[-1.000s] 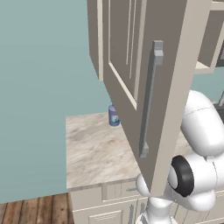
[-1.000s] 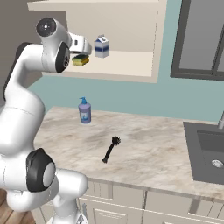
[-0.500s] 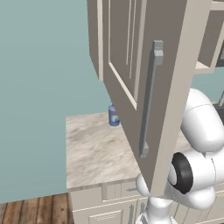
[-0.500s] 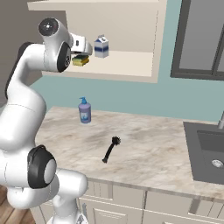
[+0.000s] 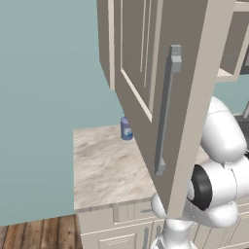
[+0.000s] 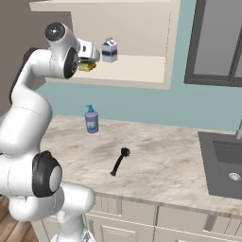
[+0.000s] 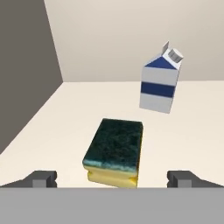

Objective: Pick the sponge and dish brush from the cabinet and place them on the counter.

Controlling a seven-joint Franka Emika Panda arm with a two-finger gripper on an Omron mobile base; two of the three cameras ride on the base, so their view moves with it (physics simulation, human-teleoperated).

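The tool has stayed wide open and empty inside the cabinet, its tips flanking the sponge near the shelf's front edge. The brush already lies mid-table, so only the sponge remains.

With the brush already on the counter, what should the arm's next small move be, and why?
Probably ease forward so the open jaws straddle the sponge, then close. It lies centred just ahead of the gripper on the cabinet shelf, ungrasped, clear of the milk carton.
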